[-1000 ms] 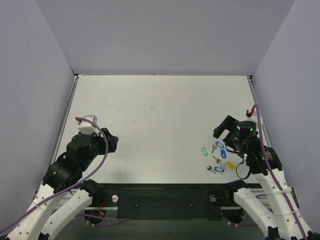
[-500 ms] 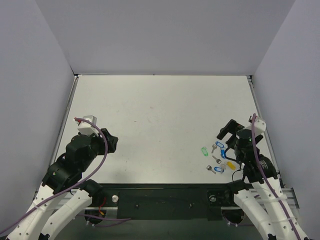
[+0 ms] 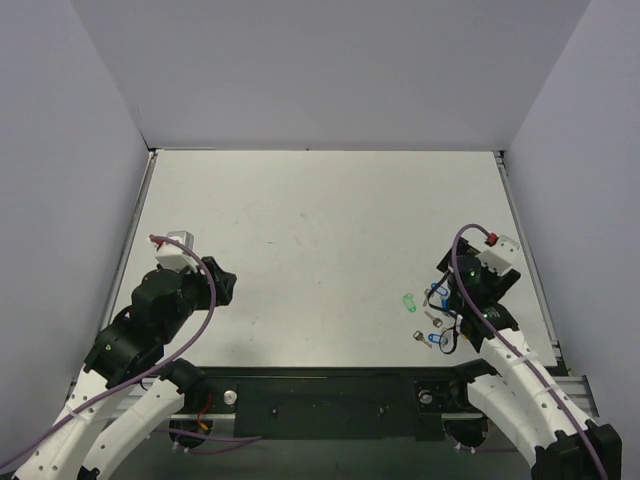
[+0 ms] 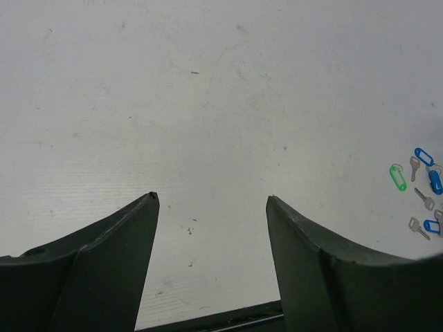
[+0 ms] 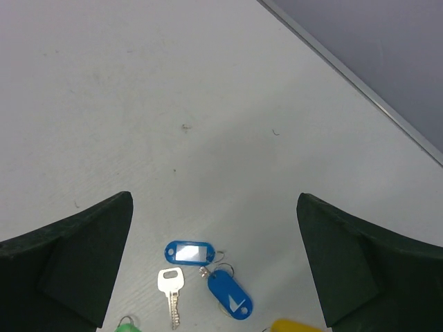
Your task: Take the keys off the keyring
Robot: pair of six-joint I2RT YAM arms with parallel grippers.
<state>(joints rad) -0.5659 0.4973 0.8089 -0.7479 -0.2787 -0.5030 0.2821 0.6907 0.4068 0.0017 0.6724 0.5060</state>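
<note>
The keys lie loose on the table at the right [image 3: 430, 315]. In the right wrist view I see a blue tag with a white label [image 5: 188, 252], a bare silver key [image 5: 170, 287], a second blue tag [image 5: 229, 293], the edge of a yellow tag [image 5: 297, 325] and a green tag [image 5: 127, 324]. Thin wire rings [image 5: 220, 256] show at the blue tags' ends. My right gripper [image 5: 213, 199] is open and empty, above and just beyond the blue tags. My left gripper [image 4: 212, 199] is open and empty at the far left [image 3: 222, 285]. It sees the keys far off [image 4: 423, 156].
The table's right edge rail [image 5: 360, 97] runs close behind the right gripper. The grey side wall [image 3: 580, 200] stands just beyond it. The table's front edge [image 4: 228, 319] lies under the left fingers.
My right arm has swung and turned its wrist, bringing the gripper in over the keys. It now covers the yellow tag in the top view. The left arm has not moved.
</note>
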